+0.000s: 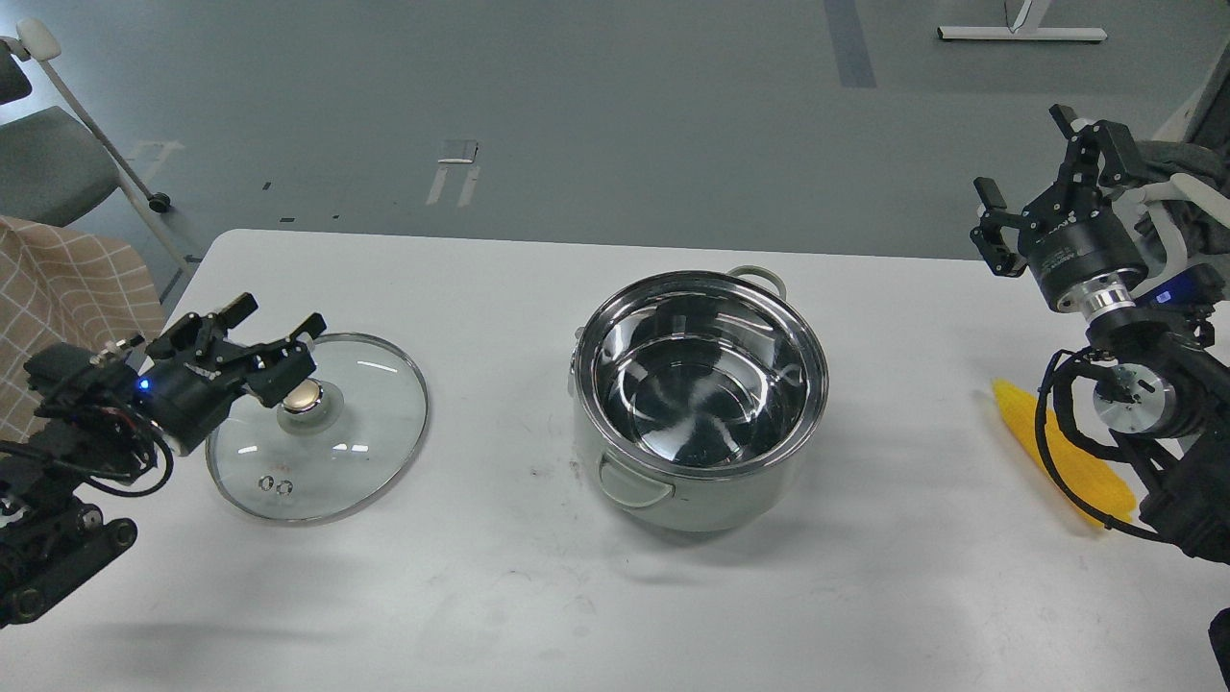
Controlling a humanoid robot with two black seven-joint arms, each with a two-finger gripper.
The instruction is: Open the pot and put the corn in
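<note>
The pot is seen standing upright near the middle of the white worktop, uncovered, its mirror-like inside bare and reflecting the surroundings. One pale grey loop handle is turned toward the near side and the other toward the far side. The corn is found lying flat on the worktop well to the right of the pot, close to the right edge, its tapered end pointed toward the far left; part of it is crossed by a black cable and hidden behind the right arm. The glass lid is laid flat on the worktop well to the left of the pot, with its gold knob facing up. The left gripper is held over the far left part of the lid, its fingers spread apart and nothing gripped between them; the knob is seen just beside the fingertips, and whether it is touched cannot be told. The right gripper is raised at the far right, above and beyond the corn, with its fingers wide apart and nothing held. A chair and a checked cloth are visible beyond the left edge of the worktop.
</note>
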